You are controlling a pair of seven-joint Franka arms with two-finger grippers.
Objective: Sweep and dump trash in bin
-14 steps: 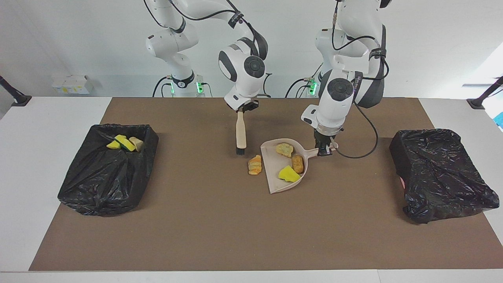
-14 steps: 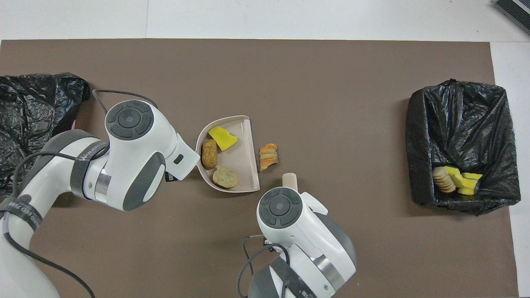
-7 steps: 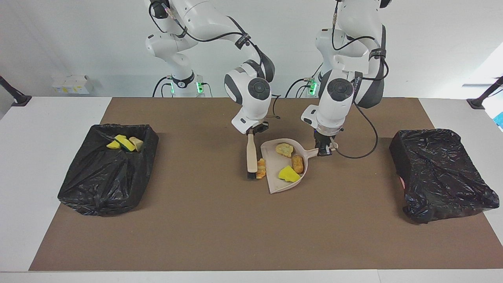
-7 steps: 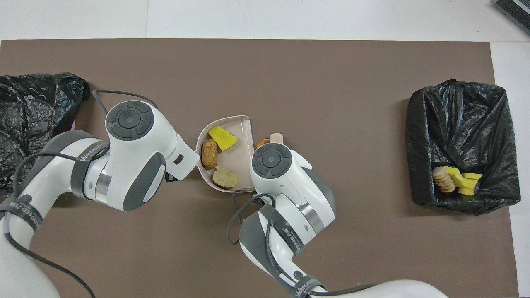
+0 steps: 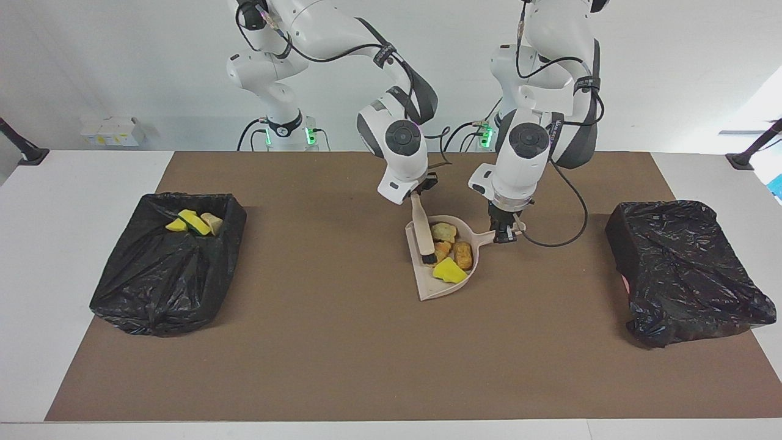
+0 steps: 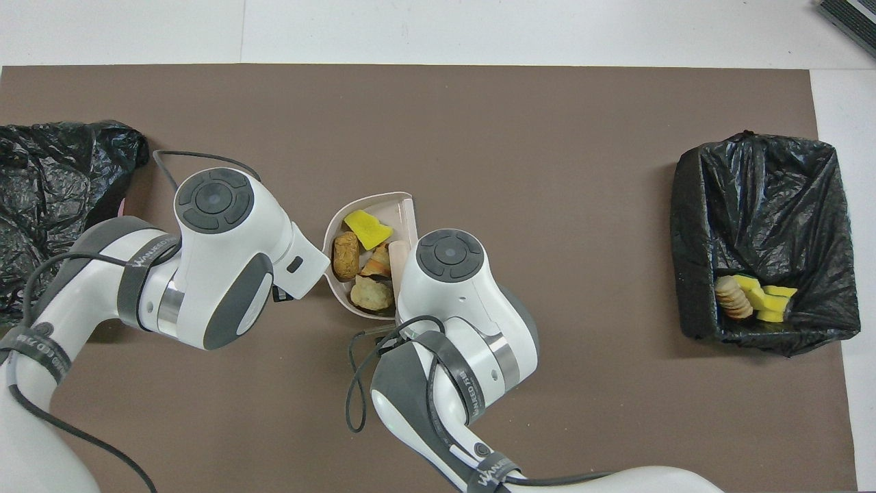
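Observation:
The beige dustpan (image 5: 436,287) (image 6: 391,211) lies flat on the brown mat mid-table. My left gripper (image 5: 503,233) is shut on its handle. My right gripper (image 5: 421,188) is shut on the brush (image 5: 422,231) (image 6: 399,255), which slants down with its black bristles inside the pan. Trash in the pan: a yellow wedge (image 5: 449,271) (image 6: 367,228), a brown nugget (image 5: 463,255) (image 6: 345,255), an orange ridged piece (image 5: 441,249) (image 6: 378,262) against the bristles, and a tan chunk (image 5: 444,231) (image 6: 371,293). The black-lined bin (image 5: 171,275) (image 6: 766,198) stands at the right arm's end. In the overhead view both wrists hide their fingers.
The bin holds more trash (image 5: 192,223) (image 6: 753,298) in its corner nearest the robots. A second black-bagged box (image 5: 684,269) (image 6: 55,178) sits at the left arm's end. Bare brown mat (image 5: 342,354) stretches between pan and bin.
My right gripper swung the brush toward the dustpan and lower, pushing the orange ridged piece off the mat into the pan. The left gripper and the pan stayed put.

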